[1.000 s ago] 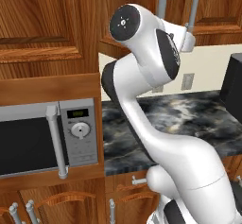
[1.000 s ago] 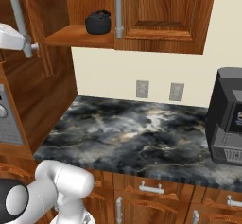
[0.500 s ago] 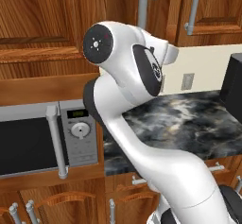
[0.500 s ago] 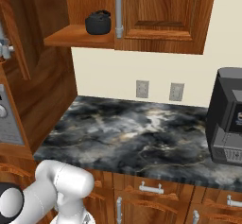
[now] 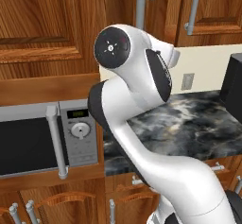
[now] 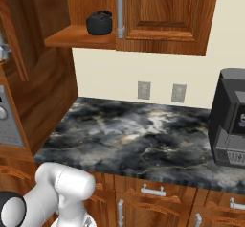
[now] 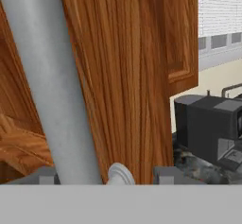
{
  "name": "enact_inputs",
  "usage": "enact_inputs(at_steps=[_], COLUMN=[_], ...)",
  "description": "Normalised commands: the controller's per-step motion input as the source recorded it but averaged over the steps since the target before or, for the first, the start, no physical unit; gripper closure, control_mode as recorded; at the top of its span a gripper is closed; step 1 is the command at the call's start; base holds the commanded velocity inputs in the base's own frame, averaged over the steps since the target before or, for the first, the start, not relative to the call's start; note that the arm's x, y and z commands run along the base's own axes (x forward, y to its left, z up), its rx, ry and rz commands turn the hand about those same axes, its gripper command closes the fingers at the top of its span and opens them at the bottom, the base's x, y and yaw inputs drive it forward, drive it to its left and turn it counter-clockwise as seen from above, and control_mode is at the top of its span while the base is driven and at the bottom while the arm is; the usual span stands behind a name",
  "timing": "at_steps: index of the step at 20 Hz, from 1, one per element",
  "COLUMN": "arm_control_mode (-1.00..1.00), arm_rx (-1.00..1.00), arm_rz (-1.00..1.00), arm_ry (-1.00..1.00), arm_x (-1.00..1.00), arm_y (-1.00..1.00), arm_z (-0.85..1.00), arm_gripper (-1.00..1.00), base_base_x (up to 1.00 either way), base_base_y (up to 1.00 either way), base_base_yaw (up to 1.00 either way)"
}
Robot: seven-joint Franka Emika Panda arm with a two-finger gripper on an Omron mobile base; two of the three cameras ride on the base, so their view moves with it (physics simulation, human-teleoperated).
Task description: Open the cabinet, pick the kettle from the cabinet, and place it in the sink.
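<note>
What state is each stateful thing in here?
cabinet: left door swung open, shelf exposed
kettle: upright on the cabinet shelf, not gripped
gripper: open, fingertips either side of the door handle
microwave: door closed

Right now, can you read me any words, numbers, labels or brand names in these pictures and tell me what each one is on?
None can be read as text.
Microwave: its small green display above the dial shows digits too blurred to read.
Coffee machine: the front panel has small light marks, too small to read.
Kettle, cabinet and wall outlets: no writing visible.
</note>
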Motion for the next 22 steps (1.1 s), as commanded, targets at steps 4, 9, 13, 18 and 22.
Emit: enact_inputs(at_steps=[4, 9, 13, 18, 22], arm_control_mode=[-1.00, -1.00, -1.00, -1.00, -1.00], arm_rx=[0.19, 0.25, 0.22, 0.14, 0.13], arm_rz=[0.11, 0.08, 0.06, 0.03, 0.01], arm_ry=[0.00, -0.02, -0.01, -0.01, 0.00], arm_x=[-0.46, -0.55, -0.45, -0.60, -0.70], arm_y=[-0.19, -0.20, -0.39, -0.38, -0.34], arm_z=[-0.05, -0.01, 0.09, 0.14, 0.18], arm_gripper=[-1.00, -1.00, -1.00, -1.00, -1.00], base_base_x=[0.00, 0.00, 0.00, 0.00, 0.00], base_base_y=[0.00, 0.00, 0.00, 0.00, 0.00], base_base_yaw=[0.00, 0.00, 0.00, 0.00, 0.00])
